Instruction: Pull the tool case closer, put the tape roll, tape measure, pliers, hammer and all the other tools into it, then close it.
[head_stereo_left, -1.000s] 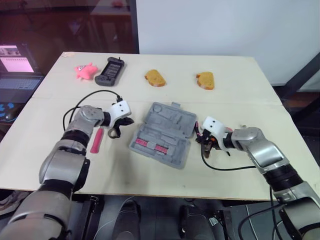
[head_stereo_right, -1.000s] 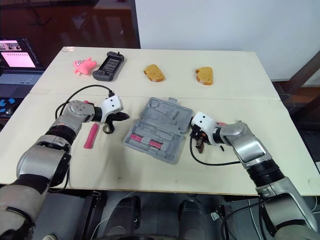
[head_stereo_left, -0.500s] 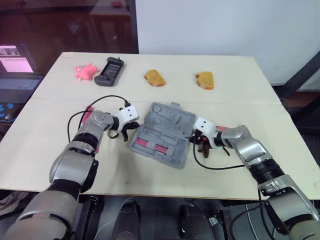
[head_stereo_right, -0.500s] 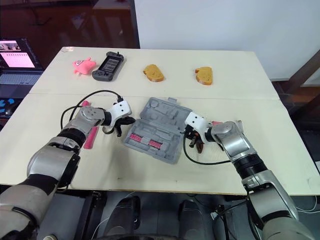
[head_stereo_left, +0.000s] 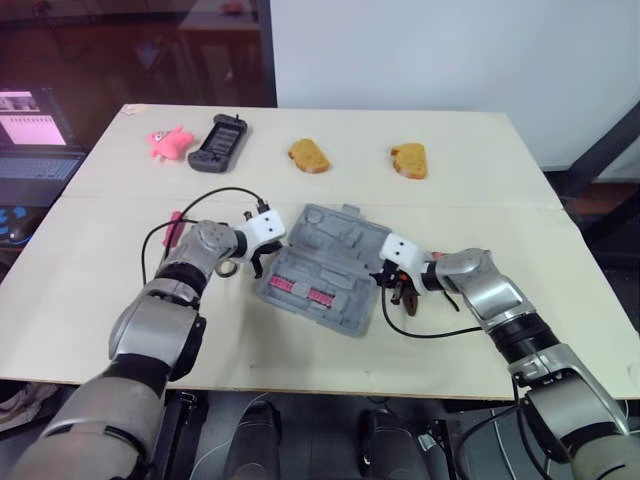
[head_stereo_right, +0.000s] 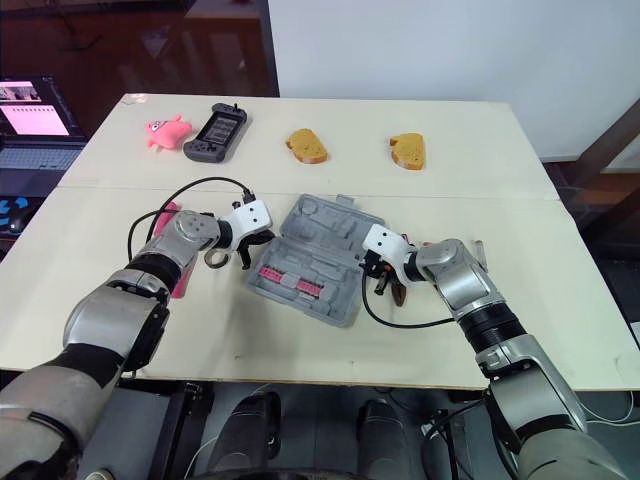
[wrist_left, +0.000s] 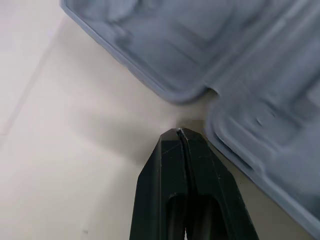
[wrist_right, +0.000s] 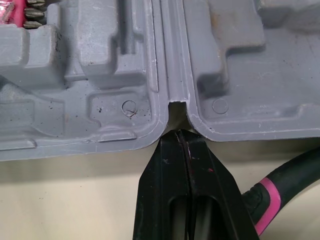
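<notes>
Tool case (head_stereo_left: 325, 265) open mid-bench. Left gripper (wrist_left: 181, 133), right gripper (wrist_right: 184, 133) both closed, empty, tips at hinge notches on opposite sides, likely to drag case toward near edge.

left claw (wrist_left: 181, 134) pinched closed, right claw (wrist_right: 183, 134) likewise, both low, pointing inward
</notes>
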